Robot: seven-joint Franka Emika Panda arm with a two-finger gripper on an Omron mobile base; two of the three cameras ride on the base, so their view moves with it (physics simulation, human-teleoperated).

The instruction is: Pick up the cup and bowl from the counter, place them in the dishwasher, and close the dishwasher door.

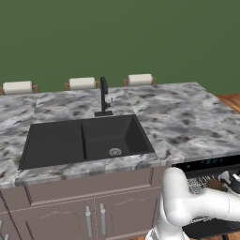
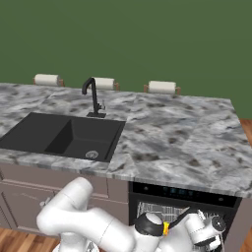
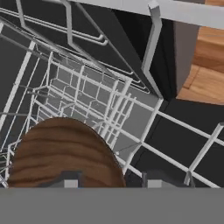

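arm reaches down into the open dishwasher, bowl step in hand. in the hand view the brown wood-grain bowl sits over the white wire rack, right at the gripper. one dark fingertip overlaps the bowl's near edge, the other stands apart beside it, so the jaws look partly spread; can't tell if the bowl is still pinched or already let go. it looks like the release of the bowl into the rack

cup: a small yellow bit shows by the wrist in the right base view, too small to say it's the cup. no cup or bowl left on the counter, so loading seems nearly done

next move, as a guess: finish spreading the jaws, lift the hand straight out without snagging rack wires, then get under the black door and swing it up shut

surface: grey-white veined marble counter, black single-basin sink with black tap. three white stool backs behind the far edge. mauve-brown cabinets with bar handles below, green wall behind, wood floor at the side
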